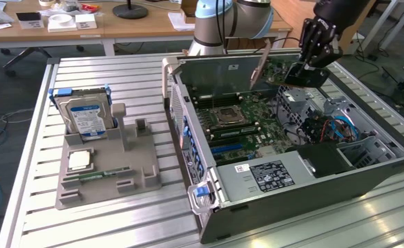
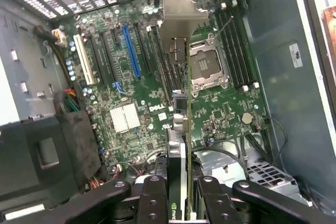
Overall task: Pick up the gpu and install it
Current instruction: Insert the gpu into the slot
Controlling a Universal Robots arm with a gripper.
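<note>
My gripper [image 1: 304,76] hangs over the far right part of the open computer case [image 1: 209,170], shut on the gpu [image 1: 274,77]. The card is held on edge above the motherboard [image 1: 240,121], its silvery end bracket [image 1: 258,70] pointing towards the exterior view's left. In the wrist view the gpu [image 2: 180,129] runs edge-on away from my gripper [image 2: 181,195], one black finger [image 2: 152,203] on each side, and its bracket [image 2: 181,17] sits at the far end. Below it lie the motherboard [image 2: 131,114], a blue slot [image 2: 131,51] and the CPU socket [image 2: 207,69].
A grey holder [image 1: 112,170] on the slatted table carries a silver hard drive [image 1: 88,116], a CPU chip [image 1: 79,161] and a green RAM stick [image 1: 102,174]. Inside the case are a labelled power supply [image 1: 271,175], a drive cage [image 1: 326,111] and coloured cables [image 1: 336,129].
</note>
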